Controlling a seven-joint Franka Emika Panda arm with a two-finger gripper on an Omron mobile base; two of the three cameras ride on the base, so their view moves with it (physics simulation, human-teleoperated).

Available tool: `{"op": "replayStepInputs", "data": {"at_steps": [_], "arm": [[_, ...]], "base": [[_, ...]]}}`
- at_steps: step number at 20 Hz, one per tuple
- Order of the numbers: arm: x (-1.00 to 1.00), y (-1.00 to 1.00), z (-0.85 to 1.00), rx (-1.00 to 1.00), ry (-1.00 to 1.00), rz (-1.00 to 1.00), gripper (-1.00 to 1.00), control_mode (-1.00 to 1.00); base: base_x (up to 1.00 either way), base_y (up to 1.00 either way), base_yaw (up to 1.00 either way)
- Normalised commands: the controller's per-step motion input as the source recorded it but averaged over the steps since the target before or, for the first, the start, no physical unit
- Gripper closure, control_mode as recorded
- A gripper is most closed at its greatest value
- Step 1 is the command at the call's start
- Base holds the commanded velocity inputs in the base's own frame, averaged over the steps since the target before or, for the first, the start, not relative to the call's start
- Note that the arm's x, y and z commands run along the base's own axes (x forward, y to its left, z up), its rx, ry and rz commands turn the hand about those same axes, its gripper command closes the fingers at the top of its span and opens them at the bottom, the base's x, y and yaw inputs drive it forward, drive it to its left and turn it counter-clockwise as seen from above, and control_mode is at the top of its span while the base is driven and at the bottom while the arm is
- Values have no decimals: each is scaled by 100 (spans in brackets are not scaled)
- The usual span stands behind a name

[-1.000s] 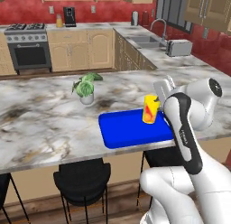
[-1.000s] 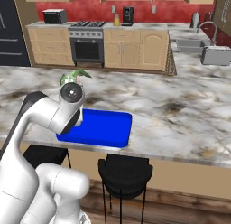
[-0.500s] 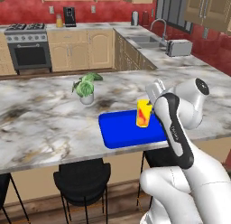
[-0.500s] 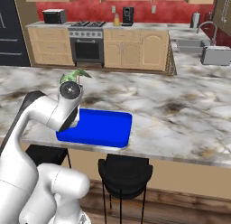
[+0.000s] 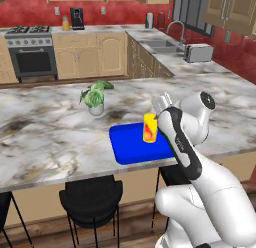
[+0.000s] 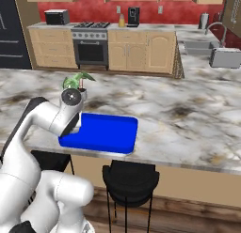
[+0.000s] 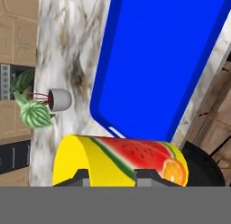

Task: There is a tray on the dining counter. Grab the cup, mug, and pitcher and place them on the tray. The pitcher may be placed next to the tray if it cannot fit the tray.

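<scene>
My gripper [image 5: 156, 116] is shut on the cup [image 5: 150, 128], a yellow tumbler with a red-orange fruit print, and holds it just above the tray [image 5: 131, 148]. The tray is flat and bright blue, lying near the front edge of the dining counter [image 5: 45, 137], and the cup hangs over its left half. In the hand view the cup [image 7: 119, 157] lies across the bottom between my fingertips [image 7: 81, 175], with the tray [image 7: 162, 60] stretching beyond it. From the right base view my arm covers the tray's [image 6: 106, 133] left end. The mug and pitcher are out of view.
A small plant in a white pot [image 5: 94, 98] stands on the counter behind the tray's left corner. Black stools [image 5: 90, 197] sit under the counter's front edge. A toaster [image 5: 197, 53] and a sink are on the far worktop.
My gripper has carried the cup leftward from the tray's right edge and slightly lower, further in over the blue surface. The tray and the plant have stayed put.
</scene>
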Motion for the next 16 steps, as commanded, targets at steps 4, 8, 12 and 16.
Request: {"op": "replayStepInputs", "data": {"at_steps": [4, 8, 12, 16], "arm": [[44, 1, -35, 0, 0, 0, 100, -100], [47, 4, -29, 0, 0, 0, 100, -100], [42, 9, -19, 0, 0, 0, 100, -100], [38, 12, -13, 0, 0, 0, 100, -100]], "base": [[0, 0, 0], [0, 0, 0], [0, 0, 0], [0, 0, 0]]}}
